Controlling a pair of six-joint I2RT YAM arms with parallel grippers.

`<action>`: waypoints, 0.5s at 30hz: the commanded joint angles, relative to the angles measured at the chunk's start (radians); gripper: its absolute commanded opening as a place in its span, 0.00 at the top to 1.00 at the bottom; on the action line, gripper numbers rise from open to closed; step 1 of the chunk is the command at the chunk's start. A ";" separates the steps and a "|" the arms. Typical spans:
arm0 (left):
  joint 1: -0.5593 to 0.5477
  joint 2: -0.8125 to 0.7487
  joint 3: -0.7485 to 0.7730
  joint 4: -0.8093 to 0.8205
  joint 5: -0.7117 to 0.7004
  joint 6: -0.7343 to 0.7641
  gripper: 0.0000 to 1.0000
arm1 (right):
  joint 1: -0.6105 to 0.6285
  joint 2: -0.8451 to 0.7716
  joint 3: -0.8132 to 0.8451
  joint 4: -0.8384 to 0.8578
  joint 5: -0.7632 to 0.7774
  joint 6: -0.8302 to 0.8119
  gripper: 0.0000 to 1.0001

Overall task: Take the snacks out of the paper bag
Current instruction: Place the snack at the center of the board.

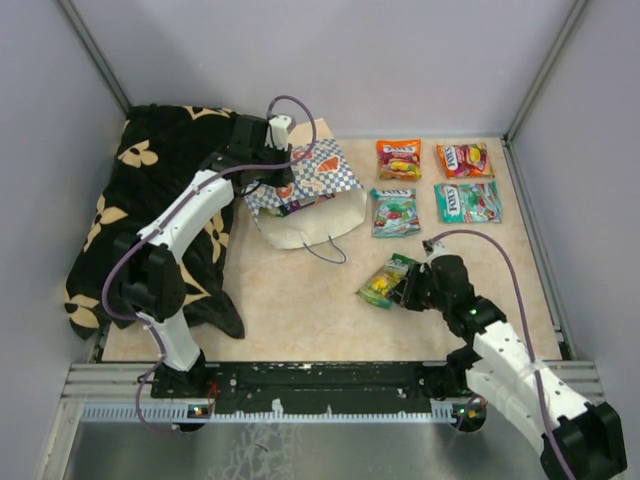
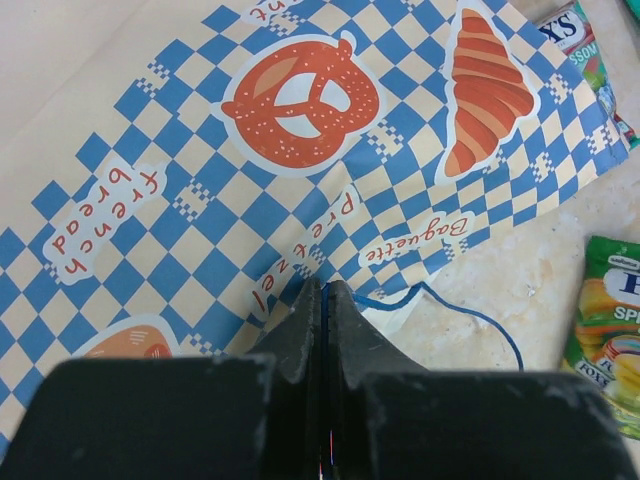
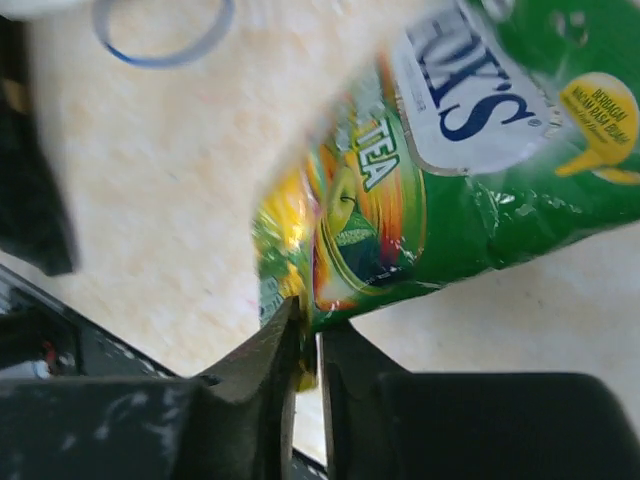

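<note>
Here the paper bag (image 1: 300, 195) is seen lying open on its side on the table (image 1: 300, 300), with its blue-checkered band turned to the far side and its plain cream part to the near side. A blue cord handle (image 1: 327, 251) is looped out onto the table from the bag's near edge. The left gripper (image 2: 322, 300) is set over the bag's checkered band, and its jaws are pressed together on the paper's edge, with a thin blue line caught between them.

Right of the bag and nearer than it, the green packet (image 1: 385, 280) is pinched at one corner by the right gripper (image 3: 305, 330), whose jaws are almost closed on the foil. Whether the packet rests on the table cannot be told.

Four more snacks are laid flat to the right of the bag. A teal packet (image 1: 395, 212) is placed just beside it and a second teal packet (image 1: 468, 202) farther right. An orange packet (image 1: 399, 159) and a red packet (image 1: 464, 160) are set beyond those two.

A black flowered cloth (image 1: 150, 210) is heaped just left of the bag.
</note>
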 commanded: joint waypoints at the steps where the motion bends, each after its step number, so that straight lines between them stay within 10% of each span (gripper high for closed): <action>1: 0.008 -0.070 -0.028 0.043 0.000 0.002 1.00 | -0.013 0.107 0.003 -0.105 -0.073 0.000 0.71; 3: 0.008 -0.088 -0.035 0.035 -0.004 0.005 1.00 | -0.013 0.114 0.044 -0.153 0.038 0.010 0.21; 5: 0.009 -0.108 -0.045 0.030 -0.015 0.010 1.00 | -0.011 0.080 0.094 -0.187 0.145 0.026 0.01; 15: 0.006 -0.160 -0.093 0.028 -0.042 -0.004 1.00 | 0.371 0.423 0.549 -0.502 0.908 0.183 0.01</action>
